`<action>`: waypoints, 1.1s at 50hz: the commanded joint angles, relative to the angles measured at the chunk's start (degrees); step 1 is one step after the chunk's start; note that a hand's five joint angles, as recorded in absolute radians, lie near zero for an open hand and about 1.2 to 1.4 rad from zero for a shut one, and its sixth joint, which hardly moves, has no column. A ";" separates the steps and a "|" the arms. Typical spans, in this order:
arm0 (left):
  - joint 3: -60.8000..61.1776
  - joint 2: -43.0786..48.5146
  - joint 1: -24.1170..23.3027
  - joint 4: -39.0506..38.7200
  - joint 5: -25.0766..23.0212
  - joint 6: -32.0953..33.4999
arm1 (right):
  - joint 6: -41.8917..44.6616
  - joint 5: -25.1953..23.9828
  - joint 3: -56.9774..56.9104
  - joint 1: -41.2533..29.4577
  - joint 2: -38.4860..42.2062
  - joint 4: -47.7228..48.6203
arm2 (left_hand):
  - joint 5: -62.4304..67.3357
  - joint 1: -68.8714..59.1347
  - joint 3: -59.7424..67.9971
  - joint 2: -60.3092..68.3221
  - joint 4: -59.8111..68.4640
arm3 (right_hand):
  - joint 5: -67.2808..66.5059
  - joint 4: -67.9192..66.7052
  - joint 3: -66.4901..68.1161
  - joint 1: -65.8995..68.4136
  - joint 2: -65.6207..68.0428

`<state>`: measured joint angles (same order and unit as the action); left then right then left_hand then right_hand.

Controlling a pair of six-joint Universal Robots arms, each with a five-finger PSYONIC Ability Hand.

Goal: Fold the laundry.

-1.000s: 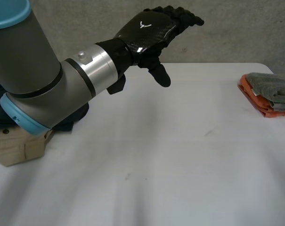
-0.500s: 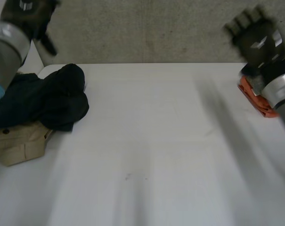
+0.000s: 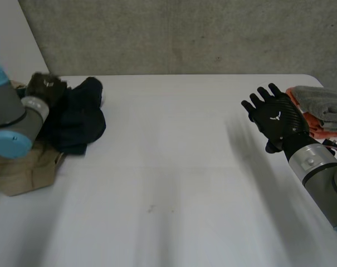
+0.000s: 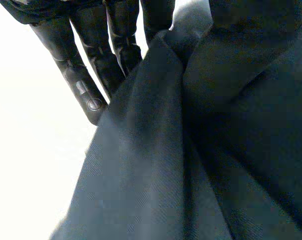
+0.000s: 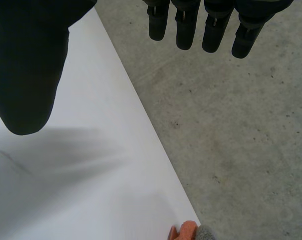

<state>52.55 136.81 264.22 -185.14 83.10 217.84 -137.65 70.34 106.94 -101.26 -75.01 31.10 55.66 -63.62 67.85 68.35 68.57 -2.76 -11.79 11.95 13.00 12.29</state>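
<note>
The left hand [image 3: 44, 87] is set on the dark cloth [image 3: 82, 122], which is heaped at the bench's [image 3: 185, 167] end, partly over a tan cloth [image 3: 23, 173]. Its fingers [image 4: 81, 82] are seen straight and slightly apart, laid against a raised fold of the dark cloth, which is spread beside and beyond the fingertips. The right hand [image 3: 275, 119] is held above bare bench, fingers straight and spread, nothing clasped. A folded stack [image 3: 324, 105] is seen just beside those fingers.

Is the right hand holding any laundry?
No: the right hand is open, fingers straight and empty, with the folded stack beside it on the table.
</note>
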 commanded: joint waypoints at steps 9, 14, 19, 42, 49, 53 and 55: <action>13.89 -22.29 -25.32 -1.36 -6.63 -8.84 | -2.45 3.57 0.11 3.26 -6.82 -0.08 | 14.34 -16.38 12.15 11.65 11.43 | 2.76 1.79 -1.95 -3.00 -2.29; 18.03 -18.96 -32.79 -1.10 -8.39 -8.58 | -6.05 5.24 -0.15 4.40 -9.02 -0.17 | 14.34 -16.38 12.15 11.65 11.43 | 2.76 1.79 -1.95 -3.00 -2.29; 18.74 -11.41 -40.52 -0.83 -8.65 -8.84 | -8.78 5.42 -0.32 6.25 -9.28 -0.34 | 14.34 -16.38 12.15 11.65 11.43 | 2.76 1.79 -1.95 -3.00 -2.29; 35.24 -34.42 -25.35 -1.10 7.51 -15.25 | -14.75 -0.64 -24.57 -4.29 0.73 -31.70 | -49.56 47.52 -51.75 -52.25 -52.46 | 2.76 1.79 -1.95 -3.00 -2.29; 46.85 -34.78 -17.87 -0.74 6.82 -17.89 | -17.39 -3.72 -41.27 -9.21 15.22 -46.39 | -49.06 47.02 -51.25 -51.75 -51.96 | -0.67 -1.64 1.48 0.43 1.14; 49.58 -33.37 -14.27 -1.01 4.88 -17.98 | -17.31 -3.37 -47.78 -12.55 22.52 -49.03 | -48.05 46.01 -50.24 -50.74 -50.95 | -6.91 -7.87 7.71 6.67 7.37; 49.67 -30.92 -12.08 -1.09 2.87 -18.07 | -17.39 -3.37 -49.88 -13.52 25.85 -48.86 | -47.21 45.17 -49.40 -49.90 -50.12 | -8.25 -9.22 9.06 8.01 8.72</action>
<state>99.52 102.01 246.99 -185.95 89.83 199.94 -155.05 67.00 64.77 -111.28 -58.89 -15.48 6.03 -17.27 16.52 16.78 16.69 -5.26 -14.85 14.93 14.29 14.53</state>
